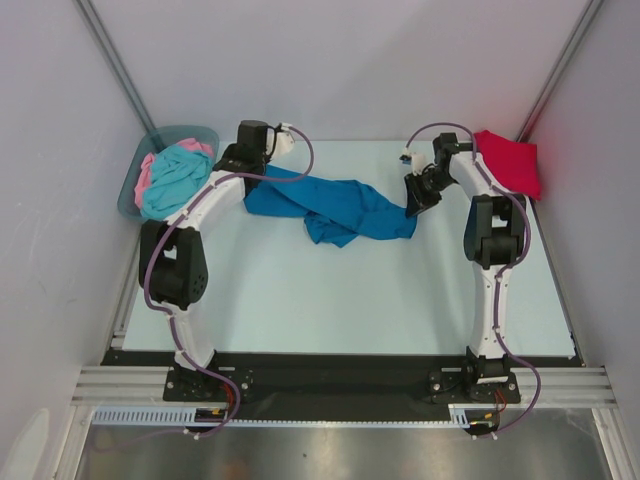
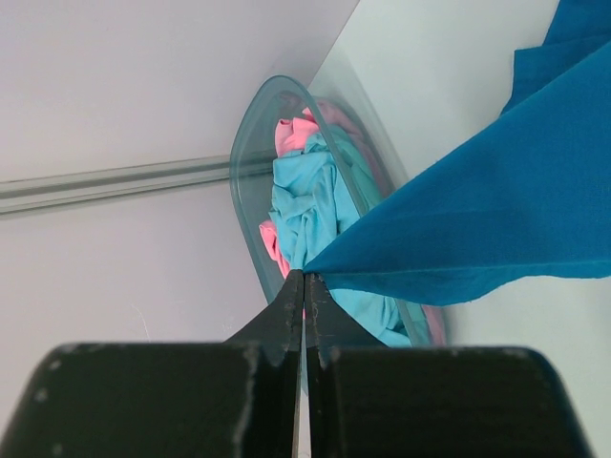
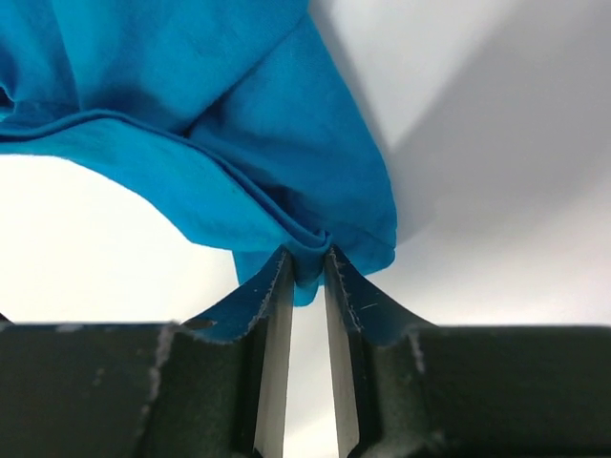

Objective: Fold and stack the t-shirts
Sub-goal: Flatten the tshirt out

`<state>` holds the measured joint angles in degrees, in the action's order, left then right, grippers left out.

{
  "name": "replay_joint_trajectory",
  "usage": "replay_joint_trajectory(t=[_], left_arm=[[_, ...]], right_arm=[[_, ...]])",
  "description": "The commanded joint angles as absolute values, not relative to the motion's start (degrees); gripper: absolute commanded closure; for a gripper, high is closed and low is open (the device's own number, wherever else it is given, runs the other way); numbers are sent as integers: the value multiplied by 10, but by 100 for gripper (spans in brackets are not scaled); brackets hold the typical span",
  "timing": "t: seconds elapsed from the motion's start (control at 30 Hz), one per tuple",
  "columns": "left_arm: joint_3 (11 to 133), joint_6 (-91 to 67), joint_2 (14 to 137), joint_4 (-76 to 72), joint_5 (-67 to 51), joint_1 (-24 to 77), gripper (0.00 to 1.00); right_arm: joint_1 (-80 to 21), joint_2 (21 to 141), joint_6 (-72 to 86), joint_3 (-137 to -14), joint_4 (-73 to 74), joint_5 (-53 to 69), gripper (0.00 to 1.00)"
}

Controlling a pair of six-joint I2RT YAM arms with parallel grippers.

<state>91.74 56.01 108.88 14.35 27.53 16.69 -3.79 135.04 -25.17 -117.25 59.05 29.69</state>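
Both arms rise from the near edge of the table (image 1: 330, 300) and reach toward its far half. Between them, beyond the middle of the tabletop, lies the deep blue t-shirt (image 1: 340, 205), crumpled and drawn out in a band from left to right, sagging onto the surface at its centre. The left gripper (image 2: 305, 286) is closed, its two fingers pressed together on a corner of the blue t-shirt at the cloth's left end; the fabric runs taut from the fingertips toward the right. The right gripper (image 3: 305, 258) is clamped on a bunched fold at the cloth's right end, a roll of blue fabric pinched between its fingers. Farther back, in the far left corner, stands a grey-blue bin (image 1: 190, 132) holding a turquoise t-shirt (image 1: 175, 180) piled loosely on top and a pink t-shirt (image 1: 147, 172) showing along its left side. In the far right corner, just beyond the right arm's wrist, rests the bright red t-shirt (image 1: 508, 160), a compact flat shape against the side wall, well apart from the blue one.
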Motion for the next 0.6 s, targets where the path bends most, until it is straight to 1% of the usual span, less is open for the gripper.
replay_joint_trajectory(t=[0.0, 0.03, 0.07, 0.1, 0.23, 0.4, 0.43, 0.5, 0.53, 0.57], left_arm=[[944, 555, 1092, 141, 286, 171, 100], [944, 556, 1092, 142, 286, 171, 100], [944, 555, 1092, 142, 286, 171, 100], [944, 555, 1092, 142, 286, 172, 100], [944, 552, 1092, 142, 285, 173, 100], [944, 550, 1093, 143, 285, 178, 100], [945, 551, 1092, 144, 285, 178, 100], [943, 552, 1091, 143, 285, 178, 100], [941, 552, 1089, 142, 287, 178, 100], [940, 552, 1086, 142, 287, 178, 100]], right_arm=[[-42, 1289, -248, -1194, 596, 293, 75], [-44, 1285, -249, -1194, 597, 287, 76], [-44, 1281, -248, -1192, 597, 283, 91], [-47, 1268, -250, -1187, 597, 278, 100], [-79, 1223, -264, -1165, 581, 227, 100], [-112, 1193, -274, -1154, 564, 164, 100], [-118, 1181, -272, -1139, 541, 121, 100], [-127, 1174, -279, -1129, 528, 91, 100], [-130, 1167, -284, -1117, 505, 44, 100], [-131, 1164, -287, -1113, 498, 32, 100]])
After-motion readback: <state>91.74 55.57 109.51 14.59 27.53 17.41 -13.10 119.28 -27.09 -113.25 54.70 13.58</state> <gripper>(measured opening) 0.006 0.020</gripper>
